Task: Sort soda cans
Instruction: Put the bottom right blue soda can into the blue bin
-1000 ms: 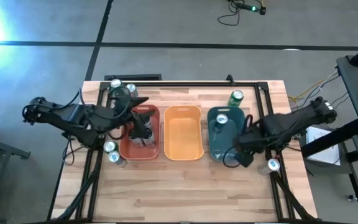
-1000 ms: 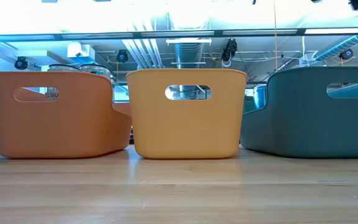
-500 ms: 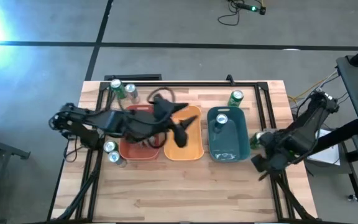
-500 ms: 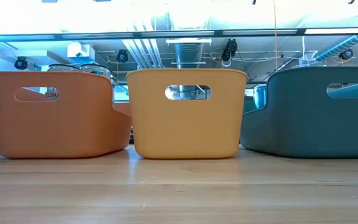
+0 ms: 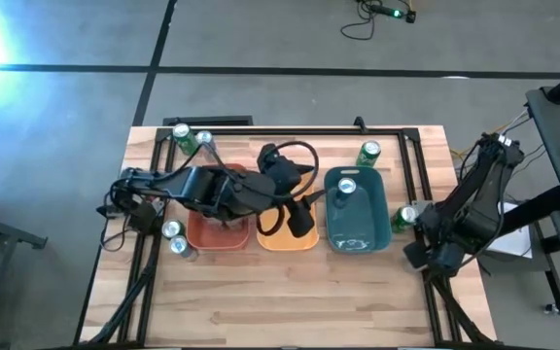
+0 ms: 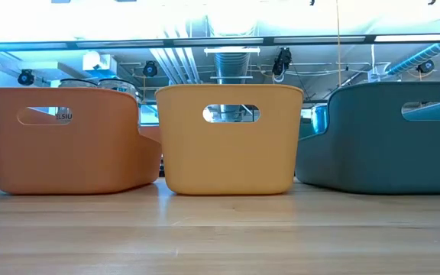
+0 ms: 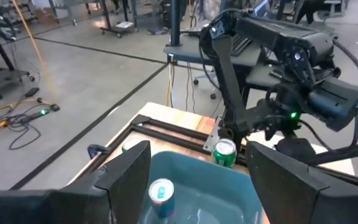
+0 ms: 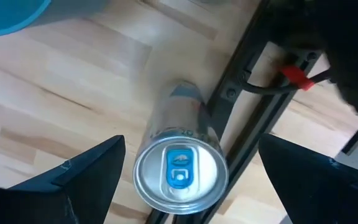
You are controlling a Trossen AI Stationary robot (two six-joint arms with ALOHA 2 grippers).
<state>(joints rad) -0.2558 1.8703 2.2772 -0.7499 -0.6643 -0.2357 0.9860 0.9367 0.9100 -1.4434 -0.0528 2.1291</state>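
Silver-topped, a pale soda can [image 8: 180, 163] stands on the desk [image 8: 55, 112] by its black rail, directly under the right pincer [image 8: 185, 186], whose fingers spread wide to straddle it. The left pincer [image 7: 191, 180], empty and open, hangs over the orange bin [image 5: 270, 233].

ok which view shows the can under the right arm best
The right wrist view: the silver-blue can stands upright between the open right end effector fingers. The high view hides it under the arm; the low and left wrist views don't show it.
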